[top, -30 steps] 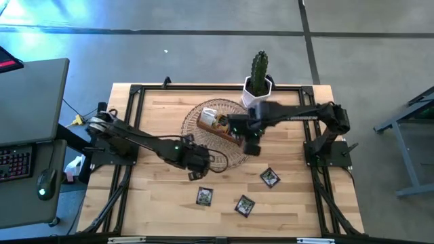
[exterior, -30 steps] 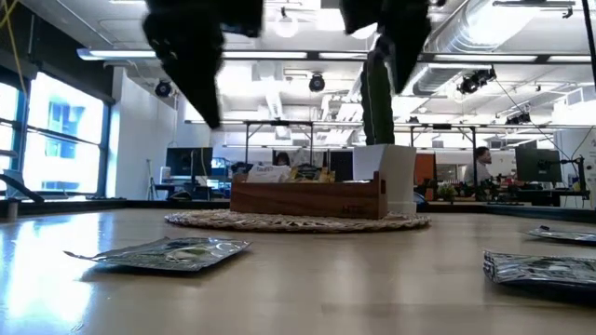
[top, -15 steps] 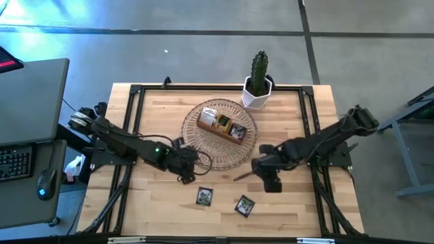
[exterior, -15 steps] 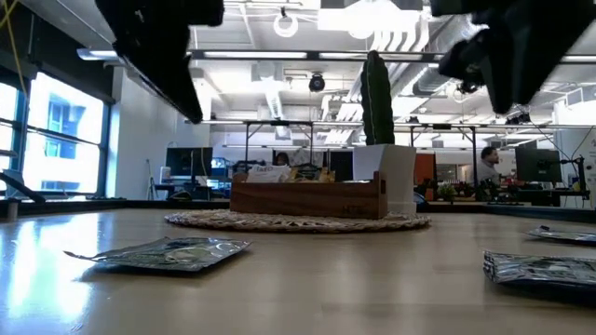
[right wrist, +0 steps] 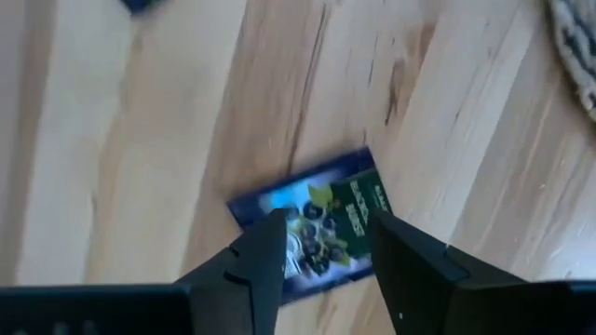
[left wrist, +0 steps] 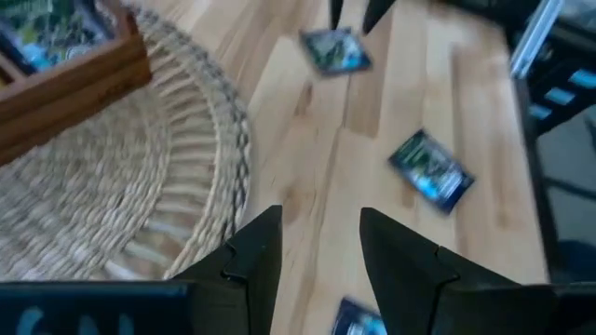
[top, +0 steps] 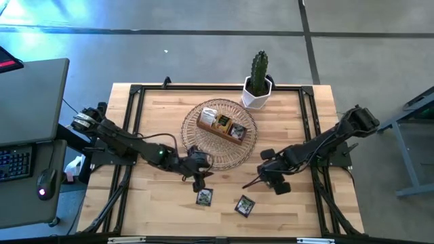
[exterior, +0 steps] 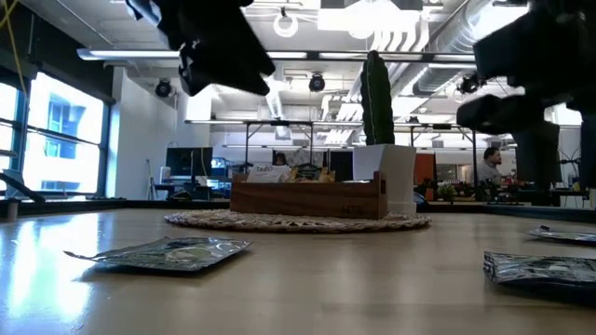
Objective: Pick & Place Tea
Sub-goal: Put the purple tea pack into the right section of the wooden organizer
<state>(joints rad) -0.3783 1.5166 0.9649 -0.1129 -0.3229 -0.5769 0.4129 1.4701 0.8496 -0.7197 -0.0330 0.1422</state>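
Observation:
Three small foil tea packets lie flat on the wooden table. The high view shows two: one [top: 204, 196] and one [top: 245, 205]. My right arm hides the third there, but it shows in the right wrist view [right wrist: 312, 223]. My right gripper [right wrist: 326, 247] is open and hovers over that third packet, one finger over each side of it. My left gripper [top: 200, 180] is open too [left wrist: 321, 247]. It hangs above the table just off the wicker mat's near rim, close to the first packet. In the low view, packets lie at left [exterior: 168, 251] and right [exterior: 545, 268].
A brown wooden compartment box [top: 222, 125] holding more packets sits on a round wicker mat [top: 203, 146] at the table's middle. A potted cactus [top: 258, 81] stands at the far edge. A black frame [top: 132, 129] runs along the table's sides. Bare wood lies near the front edge.
My right gripper has swung from over the wooden box toward the table's near right, coming down over the packet there. My left gripper has moved from the mat's near rim toward the near edge, closer to the leftmost packet. The packets have kept still.

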